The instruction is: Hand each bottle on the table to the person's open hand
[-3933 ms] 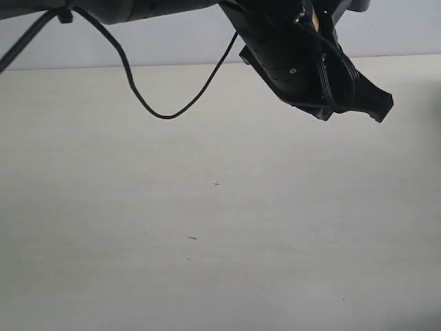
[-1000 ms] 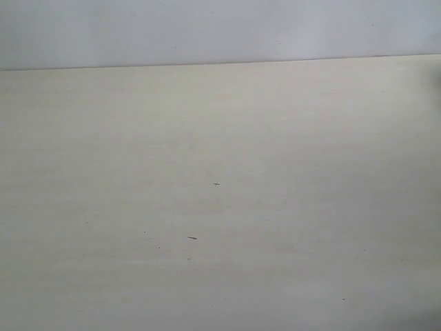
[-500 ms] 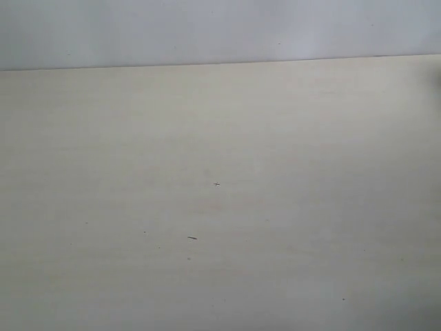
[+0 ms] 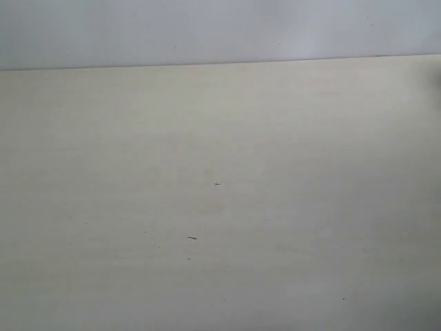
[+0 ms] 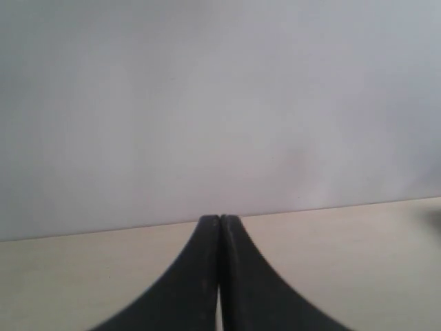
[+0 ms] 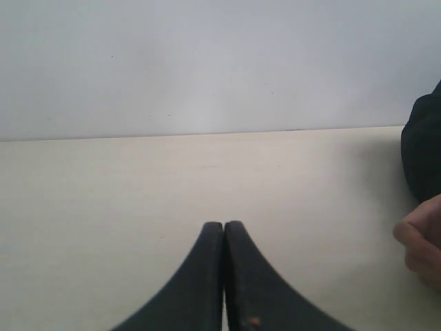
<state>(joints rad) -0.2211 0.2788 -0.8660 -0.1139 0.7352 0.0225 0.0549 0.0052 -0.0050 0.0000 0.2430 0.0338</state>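
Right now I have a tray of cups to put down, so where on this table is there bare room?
The table shows bare from the wall behind it to the view's near edge, apart from a few tiny specks. The only crowding is a person's hand with a black sleeve, near the shut right claw.

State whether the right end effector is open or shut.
Shut: the right end effector shows both fingers pressed together, nothing between.

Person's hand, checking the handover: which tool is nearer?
Right, probably: the hand lies ahead of the right tool, not touching; the left tool has no hand in view.
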